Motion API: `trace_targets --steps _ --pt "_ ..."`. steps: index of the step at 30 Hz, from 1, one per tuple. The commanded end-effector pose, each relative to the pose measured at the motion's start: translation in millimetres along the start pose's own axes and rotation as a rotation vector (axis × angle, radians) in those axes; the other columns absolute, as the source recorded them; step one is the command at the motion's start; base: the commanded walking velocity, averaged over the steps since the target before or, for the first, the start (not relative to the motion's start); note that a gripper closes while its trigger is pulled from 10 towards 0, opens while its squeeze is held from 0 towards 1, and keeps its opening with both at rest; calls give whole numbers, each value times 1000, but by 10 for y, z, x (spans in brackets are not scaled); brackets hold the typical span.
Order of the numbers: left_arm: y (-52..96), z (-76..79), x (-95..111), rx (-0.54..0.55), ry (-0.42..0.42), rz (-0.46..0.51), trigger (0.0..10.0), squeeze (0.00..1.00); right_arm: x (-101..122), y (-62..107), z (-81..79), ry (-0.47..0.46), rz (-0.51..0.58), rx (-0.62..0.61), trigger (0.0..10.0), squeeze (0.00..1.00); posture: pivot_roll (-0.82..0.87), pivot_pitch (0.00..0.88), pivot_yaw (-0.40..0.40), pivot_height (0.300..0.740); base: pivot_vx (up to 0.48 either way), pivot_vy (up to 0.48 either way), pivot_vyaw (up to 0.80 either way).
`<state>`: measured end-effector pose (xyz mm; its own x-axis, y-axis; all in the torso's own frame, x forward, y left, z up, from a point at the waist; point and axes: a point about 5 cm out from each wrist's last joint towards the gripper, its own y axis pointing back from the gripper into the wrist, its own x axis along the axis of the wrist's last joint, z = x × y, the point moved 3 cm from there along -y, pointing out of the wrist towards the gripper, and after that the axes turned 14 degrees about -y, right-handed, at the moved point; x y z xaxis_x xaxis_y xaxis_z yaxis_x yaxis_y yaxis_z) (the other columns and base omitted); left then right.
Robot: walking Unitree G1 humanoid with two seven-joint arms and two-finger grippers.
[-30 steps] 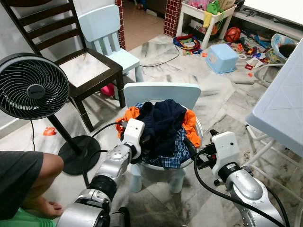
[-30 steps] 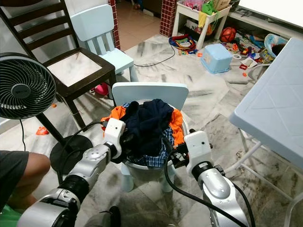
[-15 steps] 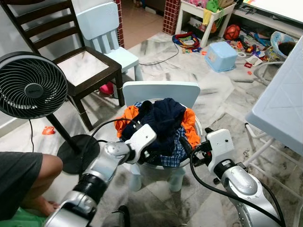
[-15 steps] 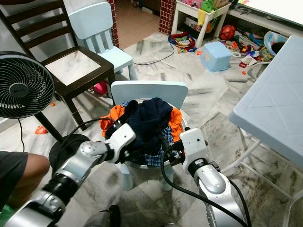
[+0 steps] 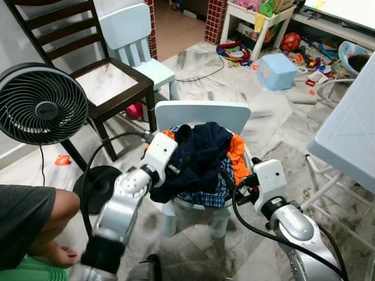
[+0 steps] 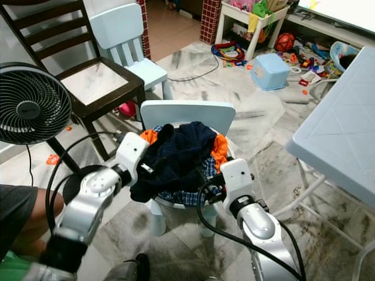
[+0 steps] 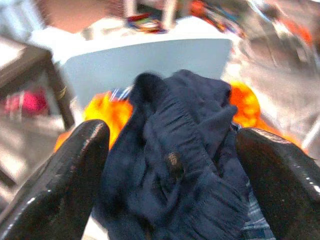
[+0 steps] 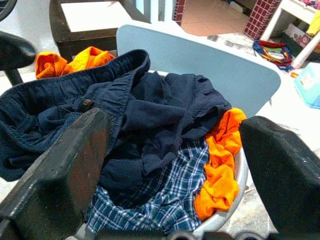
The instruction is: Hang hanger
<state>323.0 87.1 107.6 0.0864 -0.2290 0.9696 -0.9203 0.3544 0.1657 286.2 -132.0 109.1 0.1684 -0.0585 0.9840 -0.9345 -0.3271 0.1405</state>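
Note:
A white basin (image 5: 195,205) heaped with clothes rests on a small pale blue chair (image 5: 202,114). On top lies a navy garment (image 5: 202,149), with orange cloth (image 5: 237,155) and a blue checked shirt (image 5: 205,196) under it. My left gripper (image 5: 174,170) is at the pile's left side, open at the navy garment (image 7: 170,160), which is drawn out to the left and sags over the basin's edge. My right gripper (image 5: 236,186) stands open at the basin's right rim (image 8: 239,172), its fingers (image 8: 55,170) spread wide toward the pile and holding nothing.
A black standing fan (image 5: 41,105) and a dark wooden chair (image 5: 105,82) stand on the left, with another pale blue chair (image 5: 132,29) behind. A white table (image 5: 351,129) fills the right. A person's leg (image 5: 35,216) is at the lower left. Toys and a blue bin (image 5: 275,70) litter the far floor.
My left arm has lifted and swung left, and the navy garment sags over the basin's left edge. The right gripper has stayed by the right rim.

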Motion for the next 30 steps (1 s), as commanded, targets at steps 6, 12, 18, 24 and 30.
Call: trace_targets --steps 6,12,18,24,30 --pt "188 -111 -92 109 76 -39 10000 1000 11 -91 2 12 5 20 10000 0 47 86 -27 740 0 0 0" --pt "474 -173 -360 60 0 -156 10000 1000 36 -165 -6 13 15 25 10000 0 69 92 -18 740 0 0 0" --pt "689 -100 -599 -17 16 -241 10000 1000 -2 -161 -7 -3 18 8 10000 0 71 101 -6 740 0 0 0" --pt "595 -23 -626 -83 21 -250 10000 1000 -14 -149 -27 -8 20 8 10000 0 58 102 -1 740 0 0 0" --pt "389 27 -597 -128 31 -241 10000 1000 -4 -90 46 2 21 -10 10000 0 20 107 2 740 0 0 0"
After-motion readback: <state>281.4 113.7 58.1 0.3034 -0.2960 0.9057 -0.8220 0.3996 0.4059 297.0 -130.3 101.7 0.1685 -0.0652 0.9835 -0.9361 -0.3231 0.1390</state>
